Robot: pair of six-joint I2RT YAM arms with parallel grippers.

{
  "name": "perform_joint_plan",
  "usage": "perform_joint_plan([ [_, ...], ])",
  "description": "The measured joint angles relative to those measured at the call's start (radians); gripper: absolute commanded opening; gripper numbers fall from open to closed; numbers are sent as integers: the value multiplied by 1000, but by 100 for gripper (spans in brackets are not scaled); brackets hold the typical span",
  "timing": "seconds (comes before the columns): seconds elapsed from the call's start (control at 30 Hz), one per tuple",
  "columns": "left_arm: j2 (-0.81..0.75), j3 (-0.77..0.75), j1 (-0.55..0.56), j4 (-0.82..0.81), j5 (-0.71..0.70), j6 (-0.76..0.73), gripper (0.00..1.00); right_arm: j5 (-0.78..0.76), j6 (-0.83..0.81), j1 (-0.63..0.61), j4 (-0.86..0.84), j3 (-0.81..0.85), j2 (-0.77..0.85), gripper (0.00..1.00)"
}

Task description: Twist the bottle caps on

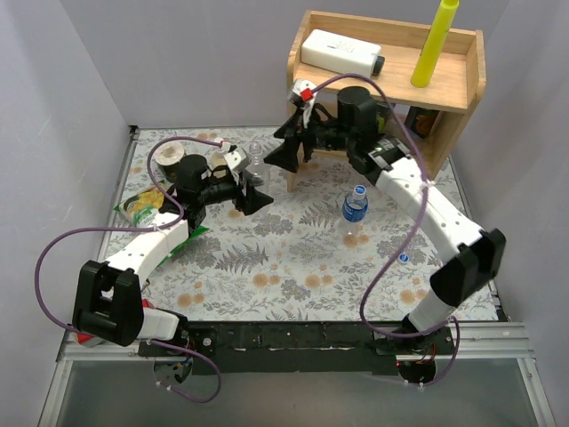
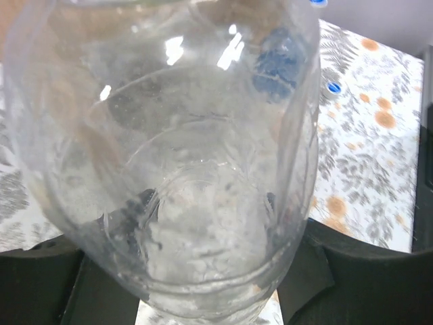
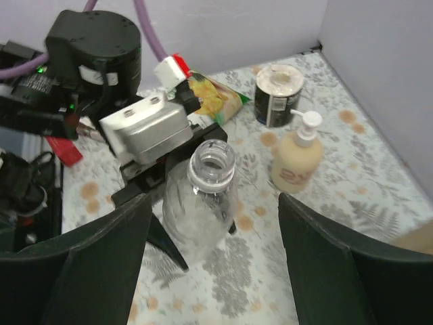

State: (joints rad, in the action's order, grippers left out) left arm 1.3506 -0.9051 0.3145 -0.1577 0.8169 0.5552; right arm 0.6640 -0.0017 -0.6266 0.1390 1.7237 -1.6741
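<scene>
The plain clear bottle (image 1: 256, 163) stands upright with an open, capless neck (image 3: 212, 162). My left gripper (image 1: 255, 189) is shut on its lower body, and the bottle fills the left wrist view (image 2: 176, 156). My right gripper (image 1: 286, 142) is open and empty just above and beyond the bottle, its fingers (image 3: 81, 257) spread wide to the right of the neck. The blue-label bottle (image 1: 355, 208) stands alone mid-table with a blue cap (image 1: 360, 189) on top. Another blue cap (image 1: 404, 258) lies loose on the table to its right, and also shows in the left wrist view (image 2: 333, 87).
A wooden shelf (image 1: 444, 84) stands at the back right with a white box (image 1: 338, 49) and a yellow tube (image 1: 436, 44) on it. A cream pump bottle (image 3: 294, 166), a tape roll (image 3: 277, 95) and a green snack bag (image 1: 147, 209) lie at the left.
</scene>
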Motion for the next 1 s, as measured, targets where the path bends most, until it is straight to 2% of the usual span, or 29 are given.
perform_joint_plan([
  [0.13, -10, 51, 2, 2, 75, 5, 0, -40, -280, 37, 257, -37, 206, 80],
  [0.23, -10, 51, 26, 52, 111, -19, 0, -67, -457, 82, 461, -113, 389, 74],
  [0.37, -10, 29, 92, 192, 110, -109, 0, -133, -669, 147, 732, -302, 590, 70],
  [0.47, -3, -7, 138, 332, 73, -220, 0, -168, -782, 243, 879, -491, 667, 66],
  [0.63, 16, -28, 167, 532, -13, -393, 0, -174, -959, 486, 973, -724, 658, 62],
  [0.73, 24, -28, 167, 633, -70, -440, 0, -149, -1073, 714, 1002, -779, 561, 62],
  [0.8, 24, -28, 167, 670, -81, -446, 0, -141, -1119, 807, 981, -788, 474, 65],
  [1.0, 32, -23, 167, 694, -76, -432, 0, -169, -1184, 843, 831, -836, 385, 68],
])
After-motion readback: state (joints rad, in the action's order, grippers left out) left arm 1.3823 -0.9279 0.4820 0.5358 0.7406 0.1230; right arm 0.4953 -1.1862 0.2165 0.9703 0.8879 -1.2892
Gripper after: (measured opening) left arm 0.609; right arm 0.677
